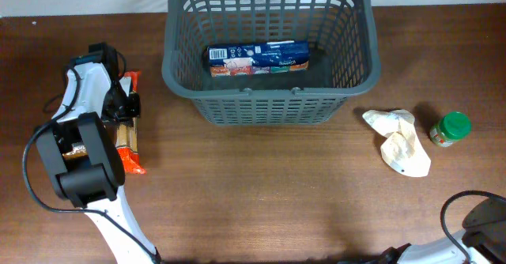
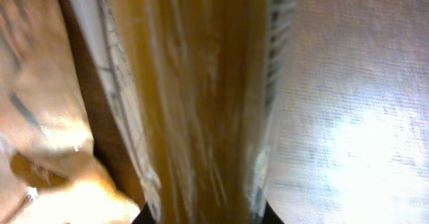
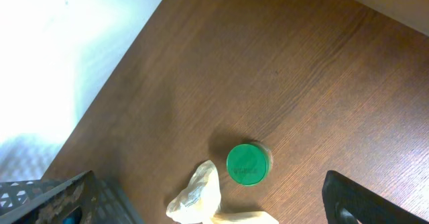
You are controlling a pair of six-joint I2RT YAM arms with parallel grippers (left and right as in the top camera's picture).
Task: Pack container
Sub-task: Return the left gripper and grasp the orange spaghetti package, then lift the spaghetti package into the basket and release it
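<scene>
Dark grey slotted plastic basket [image 1: 269,110] sits top-centre on the brown wooden table [image 1: 261,193], with a blue printed food packet [image 1: 258,58] flat inside. Left gripper [image 1: 122,106] is down on a clear, orange-ended pasta packet [image 1: 128,141] at the table's left; it's clamped. Right gripper [image 3: 365,200] is open and empty. Green-lidded jar [image 1: 451,129] and crumpled cream wrapper [image 1: 402,141] lie right of the basket.

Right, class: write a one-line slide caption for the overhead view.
Overhead: grey basket holds one blue packet; left arm hangs over an orange-tipped packet; crumpled cream cloth and green-lidded jar lie outside.
</scene>
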